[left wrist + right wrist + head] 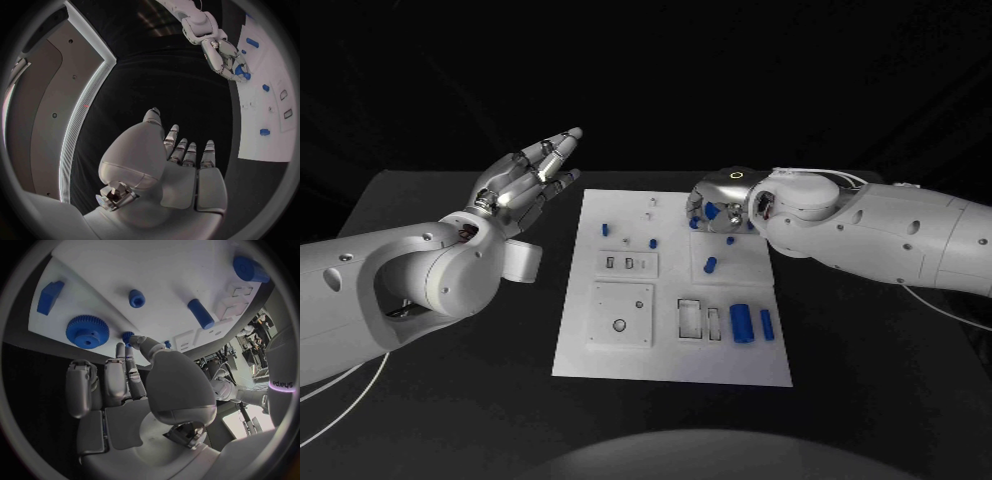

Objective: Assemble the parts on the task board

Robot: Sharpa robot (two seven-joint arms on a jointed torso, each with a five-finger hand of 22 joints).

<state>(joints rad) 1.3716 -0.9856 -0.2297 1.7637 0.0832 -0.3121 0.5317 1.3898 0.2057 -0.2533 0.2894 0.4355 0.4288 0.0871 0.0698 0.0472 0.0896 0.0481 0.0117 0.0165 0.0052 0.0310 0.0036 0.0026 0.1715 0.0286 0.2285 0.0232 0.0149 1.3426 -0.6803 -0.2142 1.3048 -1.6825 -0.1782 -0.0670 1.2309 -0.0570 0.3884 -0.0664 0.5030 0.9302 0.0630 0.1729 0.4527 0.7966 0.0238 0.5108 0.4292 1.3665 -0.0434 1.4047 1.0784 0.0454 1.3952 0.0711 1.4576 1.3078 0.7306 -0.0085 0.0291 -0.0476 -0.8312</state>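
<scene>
Hovering over the far right corner of the white task board (672,300), the robot's right hand (720,205) pinches a small blue part (127,336) between thumb and a fingertip, its other fingers curled beside it. The board lies flat in the middle of the black tabletop (459,330). Beside the pinched piece, the right wrist view shows a blue gear (87,331), a blue block (49,296), a small blue peg (137,298) and a blue cylinder (200,313) on the white surface. Two larger blue cylinders (751,324) rest near the board's near right side, next to rectangular recesses. The left hand (527,185) is raised above the tabletop just off the board's far left corner, palm facing sideways, fingers straight and apart, holding nothing.
</scene>
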